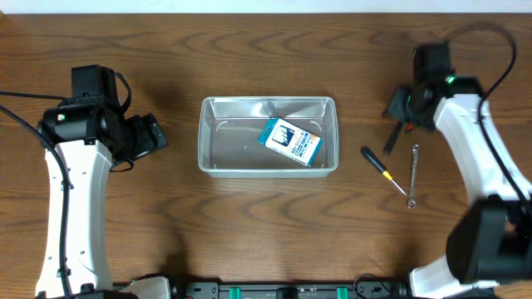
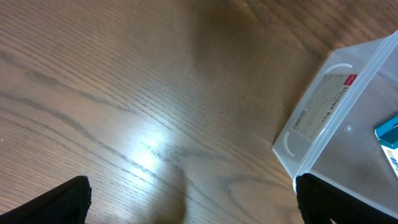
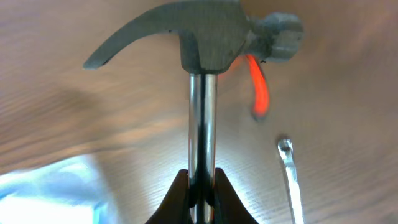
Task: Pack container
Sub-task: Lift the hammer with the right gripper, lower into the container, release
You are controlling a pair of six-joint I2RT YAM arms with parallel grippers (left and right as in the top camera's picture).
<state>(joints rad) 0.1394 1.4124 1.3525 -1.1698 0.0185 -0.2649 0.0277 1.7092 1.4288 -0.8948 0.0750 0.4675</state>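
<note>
Container, a clear rectangular plastic bin (image 1: 266, 100) at the middle of the wooden counter (image 1: 266, 228) with its long axis side to side, has the right claw (image 3: 200, 186) off its right short end, clenched on a steel hammer (image 3: 200, 43), while the released left claw (image 1: 150, 135) hangs slightly nearer off its left end.

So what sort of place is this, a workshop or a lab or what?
Probably a robot test bench rather than a working workshop: a left arm and a right arm flank a wooden table, with a hammer, screwdriver and wrench beside a clear bin in the middle.
</note>
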